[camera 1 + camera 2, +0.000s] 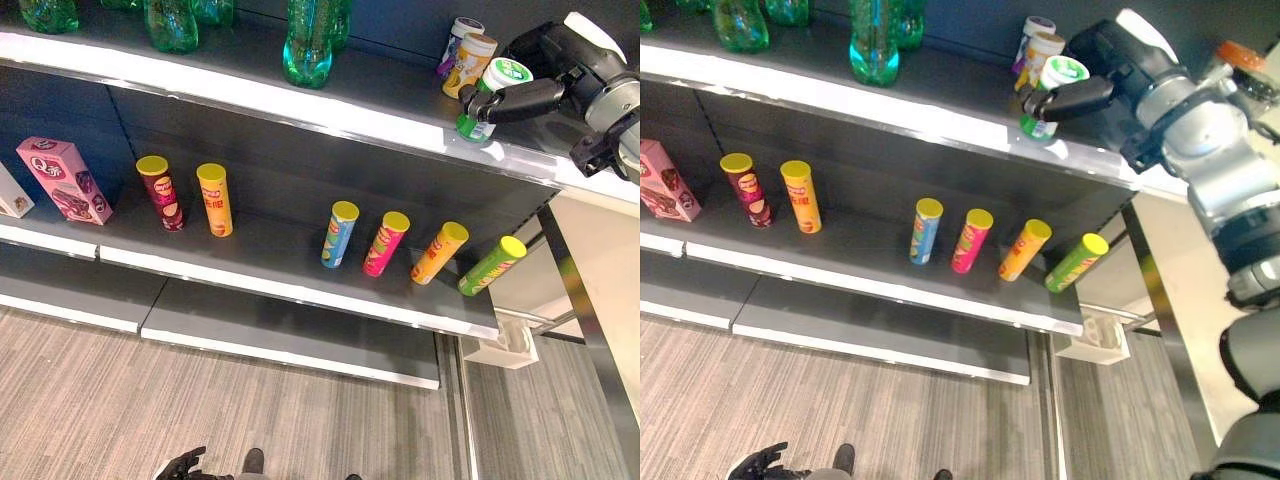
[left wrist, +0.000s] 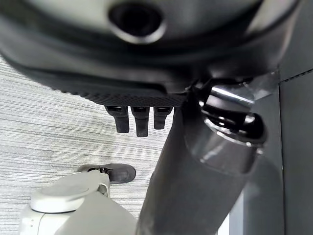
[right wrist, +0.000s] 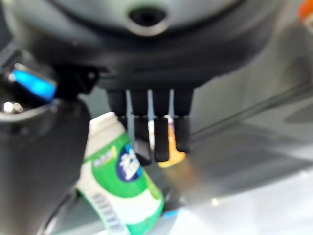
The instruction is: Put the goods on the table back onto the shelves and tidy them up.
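The right hand (image 1: 1110,75) was raised at the right end of the top shelf (image 1: 300,100), its fingers (image 3: 161,132) bent towards the thumb and side by side, with the thumb apart from them. The green-and-white bottle (image 1: 493,95) stood between thumb and fingers near the shelf's front edge; a fingertip lay against its side, the fingers were closed round it, and whether the thumb touched it could not be told. The bottle stood upright, long axis vertical, white cap up. Just behind it stood a yellow-labelled bottle (image 1: 468,65) and a purple-labelled bottle (image 1: 456,42), also upright. Green plastic bottles (image 1: 305,45) stood farther left on the same shelf. On the middle shelf (image 1: 260,270), a red crisp tube (image 1: 161,192) and an orange crisp tube (image 1: 215,198) stood together; to their right stood a blue tube (image 1: 340,233), a pink tube (image 1: 386,242), an orange-yellow tube (image 1: 440,252) and a green tube (image 1: 492,265), with a pink box (image 1: 65,178) at the far left. The left hand (image 1: 180,466) hung low above the floor, fingers (image 2: 139,120) relaxed and holding nothing.
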Available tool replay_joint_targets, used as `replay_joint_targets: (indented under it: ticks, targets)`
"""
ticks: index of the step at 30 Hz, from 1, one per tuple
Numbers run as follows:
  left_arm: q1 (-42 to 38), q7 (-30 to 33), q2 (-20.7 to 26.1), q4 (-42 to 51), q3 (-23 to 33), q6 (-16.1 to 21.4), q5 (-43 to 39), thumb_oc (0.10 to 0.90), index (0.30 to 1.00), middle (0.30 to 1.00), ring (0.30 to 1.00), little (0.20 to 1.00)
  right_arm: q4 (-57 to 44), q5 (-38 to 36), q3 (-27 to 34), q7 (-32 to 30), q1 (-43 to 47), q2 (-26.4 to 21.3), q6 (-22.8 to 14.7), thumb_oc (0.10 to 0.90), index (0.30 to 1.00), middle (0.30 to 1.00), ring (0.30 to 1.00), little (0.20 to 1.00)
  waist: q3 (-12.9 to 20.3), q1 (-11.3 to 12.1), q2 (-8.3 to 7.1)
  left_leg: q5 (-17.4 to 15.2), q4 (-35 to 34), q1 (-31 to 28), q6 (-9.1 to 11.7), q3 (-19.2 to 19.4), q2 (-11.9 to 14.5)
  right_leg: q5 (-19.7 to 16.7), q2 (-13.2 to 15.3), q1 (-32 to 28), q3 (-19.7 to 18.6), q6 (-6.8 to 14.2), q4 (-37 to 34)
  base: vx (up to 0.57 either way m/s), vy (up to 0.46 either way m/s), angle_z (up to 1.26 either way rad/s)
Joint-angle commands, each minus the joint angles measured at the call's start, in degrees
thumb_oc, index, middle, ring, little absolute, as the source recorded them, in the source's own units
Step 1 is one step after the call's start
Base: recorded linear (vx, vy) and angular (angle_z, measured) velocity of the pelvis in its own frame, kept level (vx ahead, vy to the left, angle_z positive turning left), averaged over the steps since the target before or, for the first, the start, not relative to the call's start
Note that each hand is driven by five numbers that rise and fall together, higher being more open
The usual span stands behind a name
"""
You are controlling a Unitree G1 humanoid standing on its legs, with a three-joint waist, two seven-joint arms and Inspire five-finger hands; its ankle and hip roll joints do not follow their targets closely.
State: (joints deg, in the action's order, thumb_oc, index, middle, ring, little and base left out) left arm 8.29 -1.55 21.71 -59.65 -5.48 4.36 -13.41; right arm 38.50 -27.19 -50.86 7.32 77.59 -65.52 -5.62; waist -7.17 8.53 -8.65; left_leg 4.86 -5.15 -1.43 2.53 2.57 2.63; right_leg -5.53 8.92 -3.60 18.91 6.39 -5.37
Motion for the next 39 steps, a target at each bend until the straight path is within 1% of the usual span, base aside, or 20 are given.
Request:
replay_joint_targets:
  ticks: [1,4,12,17,27,36,37,38,39]
  targets:
    - [-0.9,0.5,3.0,-0.1,-2.1,2.5,-0.1,0.800,0.900,0.900,0.900,0.900,5.9,1.7,-2.9,-2.1,13.0,0.2,-1.5,0.400,0.300,0.300,0.300,0.300,3.9,0.7,-0.75,-4.3,0.1,-1.0,3.4,1.2,2.6,1.5,2.2,-3.0,0.7,4.4,0.5,0.00,0.000,0.00]
    - [-0.9,0.6,2.8,0.3,-2.5,2.7,0.0,0.800,0.900,0.900,0.900,0.900,7.9,3.0,-3.4,-2.3,13.8,0.8,-1.4,0.400,0.300,0.300,0.300,0.300,4.0,0.7,-0.56,-4.4,0.1,-1.0,3.3,1.2,2.6,1.5,2.2,-3.1,0.9,4.4,0.4,0.00,-0.004,0.01]
    - [-1.0,0.6,2.5,0.3,-3.4,2.6,0.6,0.800,0.900,0.900,0.900,0.900,12.2,5.3,-2.3,-3.8,14.9,2.9,-1.1,0.400,0.300,0.300,0.300,0.300,4.2,0.8,-0.39,-4.5,0.1,-1.0,3.3,1.0,2.5,1.6,2.0,-3.3,1.2,4.4,0.4,0.00,-0.001,0.00]
    - [-1.6,1.2,2.5,0.2,-3.8,2.6,0.4,0.800,0.900,0.900,0.900,0.900,15.4,6.6,0.6,-5.9,14.5,5.1,-0.8,0.400,0.300,0.300,0.300,0.300,4.1,1.3,-0.35,-4.6,0.1,-0.8,3.1,0.7,2.4,1.7,1.9,-3.3,1.6,4.3,0.4,0.00,-0.003,0.02]
    - [-1.7,1.5,2.1,0.0,-4.4,2.4,0.3,0.800,0.900,0.900,0.900,0.900,17.2,7.4,1.6,-6.8,14.9,7.3,-0.6,0.400,0.300,0.300,0.300,0.300,4.0,2.0,-0.52,-4.8,0.1,-0.7,3.0,0.1,2.2,1.8,1.9,-3.5,2.1,4.3,0.4,0.01,-0.001,0.04]
    - [-1.7,1.7,2.1,0.1,-4.7,2.6,0.8,0.800,0.900,0.900,0.900,0.900,17.1,9.1,0.8,-6.7,14.6,7.6,-0.1,0.400,0.300,0.300,0.300,0.300,3.8,2.3,-0.72,-4.8,0.1,-0.6,3.0,-0.4,2.1,1.9,2.0,-3.6,2.7,4.3,0.4,0.00,-0.001,0.05]
    - [-1.7,1.7,2.1,0.1,-4.6,2.6,0.8,0.800,0.900,0.900,0.900,0.900,17.0,9.1,0.6,-6.5,14.6,7.6,-0.1,0.560,0.540,0.540,0.540,0.540,3.8,2.2,-0.72,-4.8,0.1,-0.6,3.0,-0.5,2.1,1.9,1.9,-3.6,2.7,4.3,0.4,0.00,0.003,0.03]
    - [-1.6,1.8,2.1,0.1,-4.6,2.6,0.8,0.800,0.900,0.900,0.900,0.900,16.8,9.0,0.5,-6.4,14.7,7.5,-0.1,0.800,0.900,0.900,0.900,0.900,3.8,2.2,-0.70,-4.9,0.1,-0.6,3.0,-0.4,2.1,1.9,1.9,-3.6,2.7,4.3,0.4,0.00,0.000,0.00]
    - [-1.6,1.8,2.0,0.0,-4.6,2.6,0.8,0.800,0.900,0.900,0.900,0.900,16.6,8.8,0.6,-6.5,14.6,7.5,-0.2,0.800,0.900,0.900,0.900,0.900,3.8,2.1,-0.70,-4.9,0.1,-0.7,3.0,-0.4,2.1,1.9,2.0,-3.6,2.7,4.3,0.4,0.00,0.000,0.00]
